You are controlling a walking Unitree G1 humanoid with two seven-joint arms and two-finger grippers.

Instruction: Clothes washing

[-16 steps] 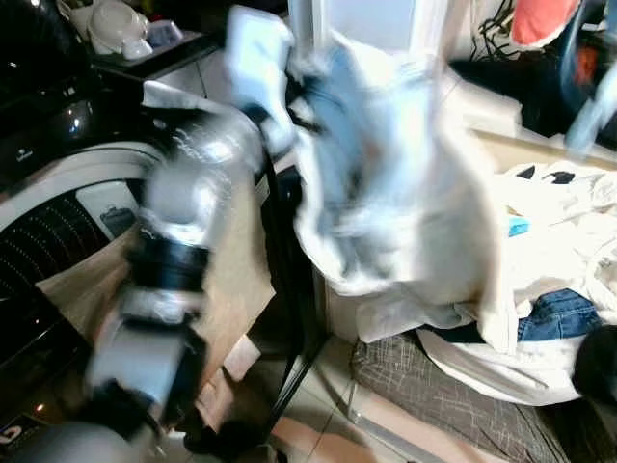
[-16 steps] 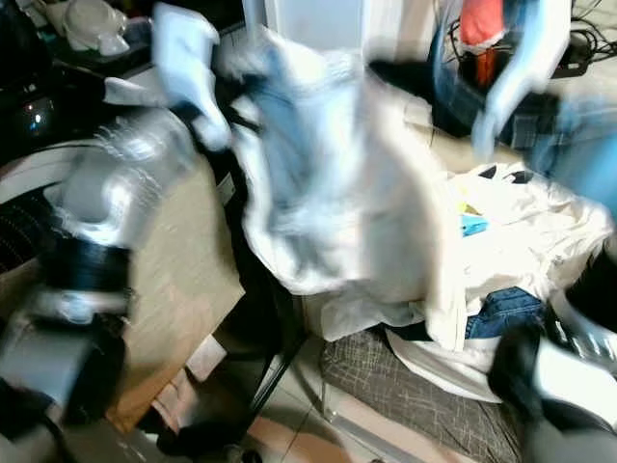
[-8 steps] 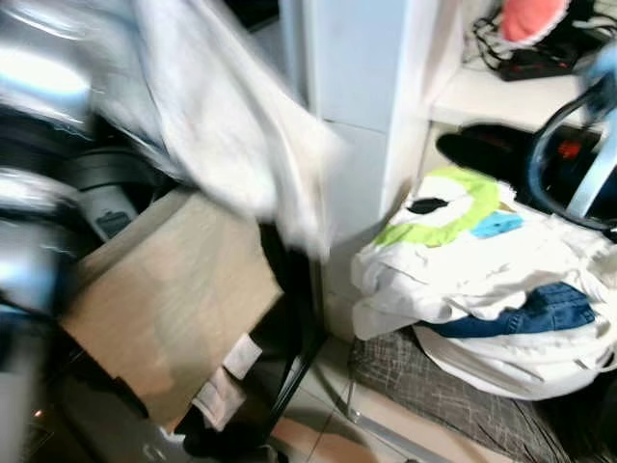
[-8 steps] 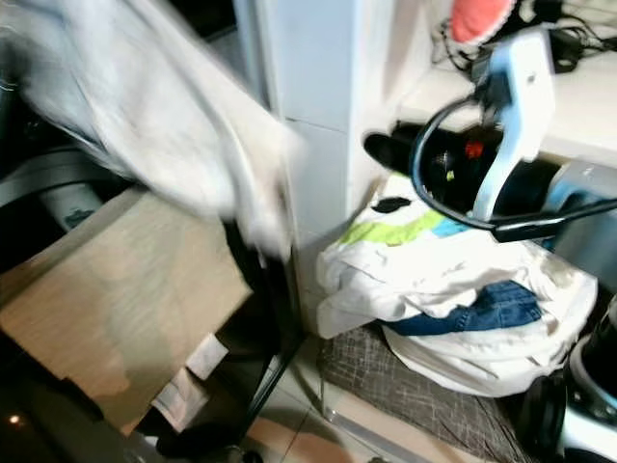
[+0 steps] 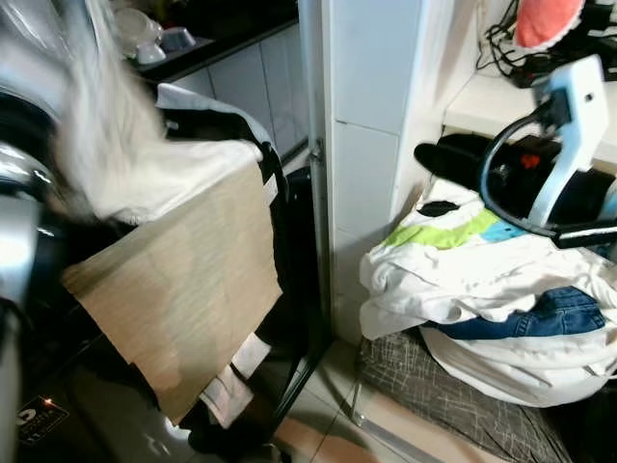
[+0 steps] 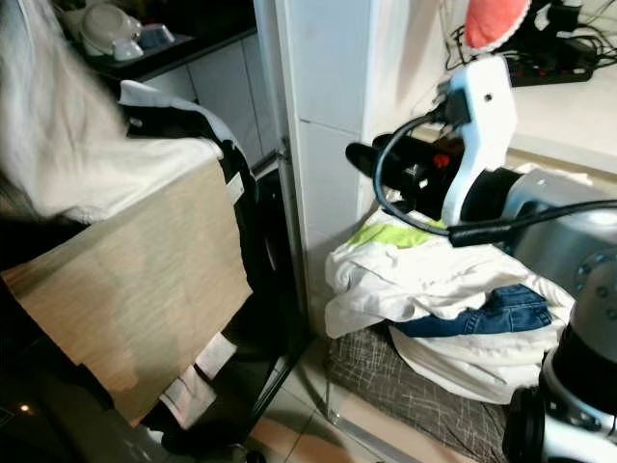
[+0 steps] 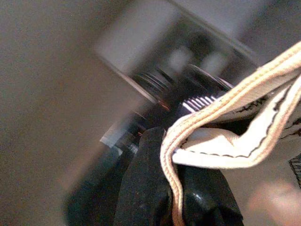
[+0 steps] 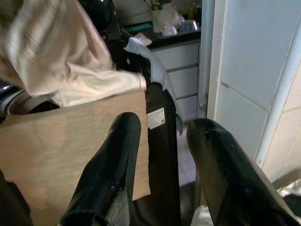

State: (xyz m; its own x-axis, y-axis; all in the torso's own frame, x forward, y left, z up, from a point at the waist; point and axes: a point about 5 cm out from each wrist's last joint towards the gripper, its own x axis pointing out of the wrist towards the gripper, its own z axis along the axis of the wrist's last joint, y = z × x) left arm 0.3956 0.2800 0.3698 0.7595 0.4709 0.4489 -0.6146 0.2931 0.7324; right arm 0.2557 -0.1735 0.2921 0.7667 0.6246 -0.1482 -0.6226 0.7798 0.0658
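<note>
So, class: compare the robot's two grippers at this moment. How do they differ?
The left gripper is shut on a cream garment; the right gripper is open and holds nothing. The left lifts cloth above the tan board; the right hangs near the clothes pile. Both have black fingers.

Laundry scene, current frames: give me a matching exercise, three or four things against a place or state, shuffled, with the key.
Things:
1. white garment
2. jeans
3. right gripper
4. cardboard

Places or states:
A. open, holding nothing
B. leaning against the dark washing machine
C. pinched by the left gripper
D. tucked in the clothes pile on the right

Pairs: 1-C, 2-D, 3-A, 4-B
</note>
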